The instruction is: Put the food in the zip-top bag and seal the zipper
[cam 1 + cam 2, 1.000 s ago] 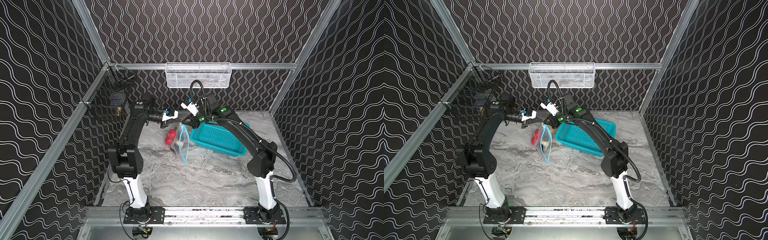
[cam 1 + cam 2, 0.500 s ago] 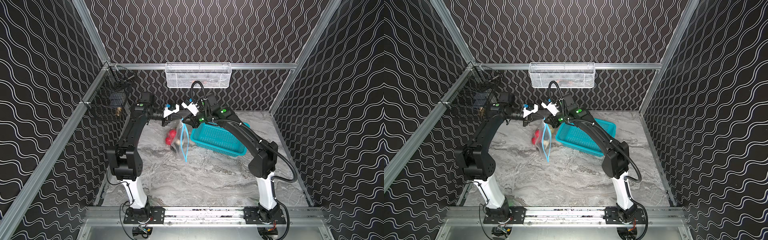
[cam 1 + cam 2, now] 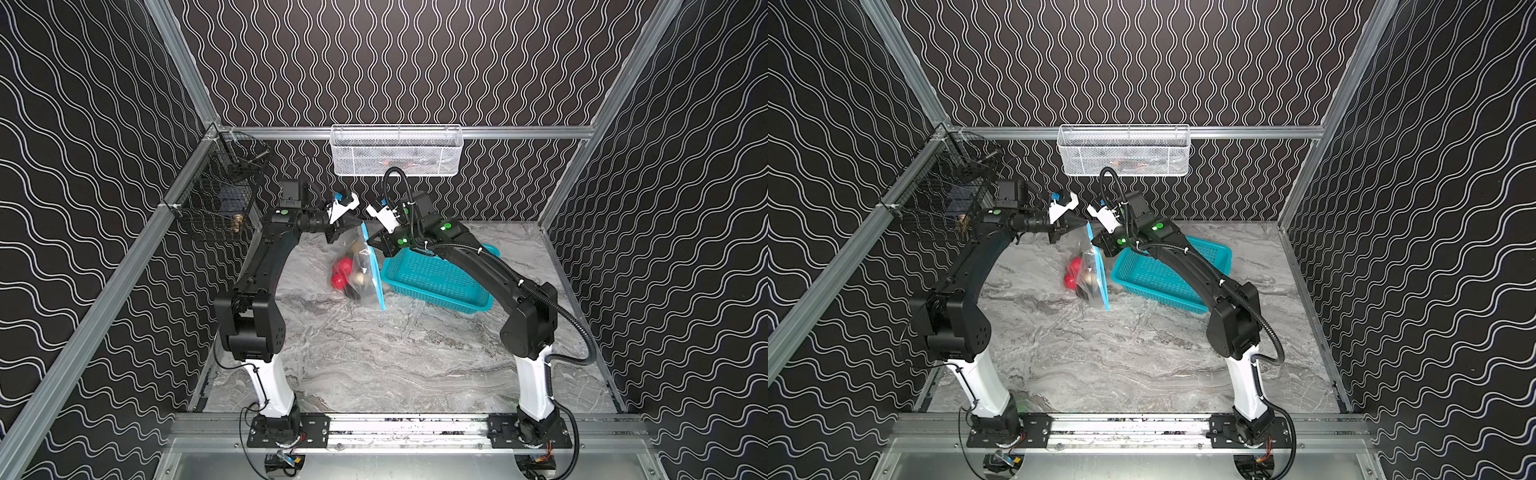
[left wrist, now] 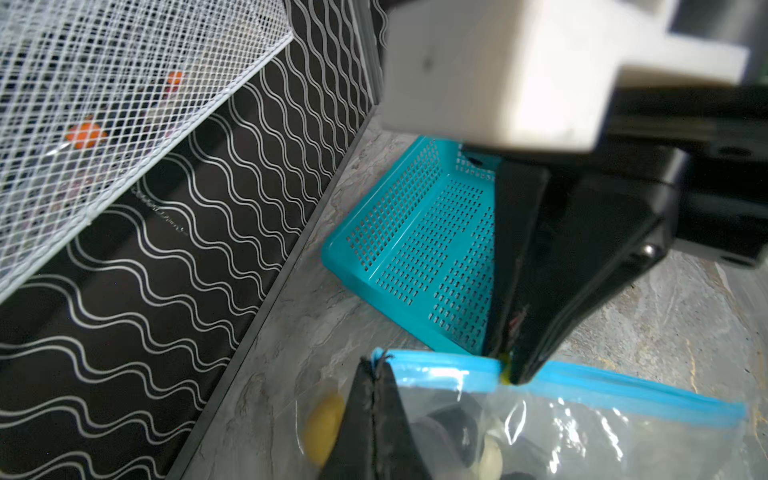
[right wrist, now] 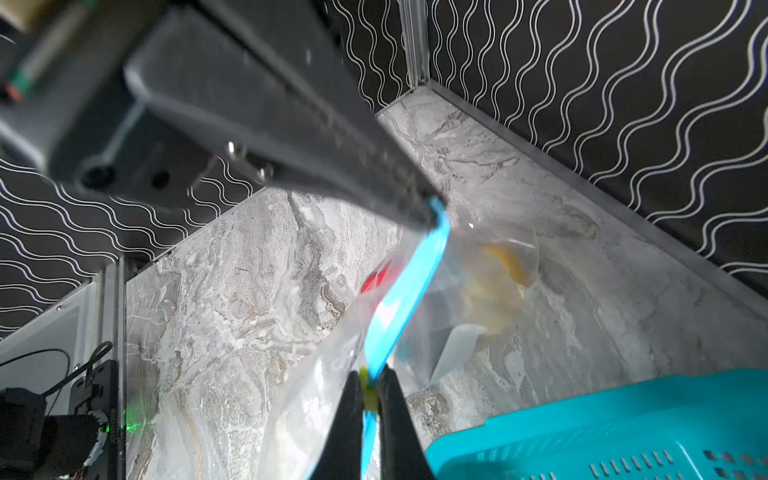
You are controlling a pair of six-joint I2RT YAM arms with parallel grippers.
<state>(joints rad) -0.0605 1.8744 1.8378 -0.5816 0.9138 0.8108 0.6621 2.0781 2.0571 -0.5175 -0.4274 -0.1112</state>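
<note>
The clear zip-top bag (image 3: 358, 253) (image 3: 1084, 253) hangs between both grippers above the table's back middle, its lower end on the marble. The food shows through it: red round ones (image 3: 342, 270) (image 3: 1072, 272) (image 5: 376, 276), a yellow-brown potato (image 4: 322, 428) (image 5: 505, 262) and a dark piece (image 4: 449, 419). My left gripper (image 3: 360, 225) (image 3: 1085, 223) (image 4: 374, 368) is shut on the bag's corner at the upper end of the light blue zipper (image 4: 602, 388) (image 5: 409, 291). My right gripper (image 3: 369, 238) (image 3: 1093, 238) (image 5: 368, 376) is shut on the yellow slider tab (image 5: 368, 392) (image 4: 505, 371), close to the left gripper.
A teal perforated basket (image 3: 436, 282) (image 3: 1167, 276) (image 4: 415, 232) (image 5: 623, 428) lies just right of the bag, under the right arm. A white mesh basket (image 3: 397, 149) hangs on the back wall. A black wire basket (image 3: 216, 199) is fixed to the left rail.
The left gripper has moved a little away from the right gripper, and the bag's zipper has shifted with it. Both grips are unchanged.
</note>
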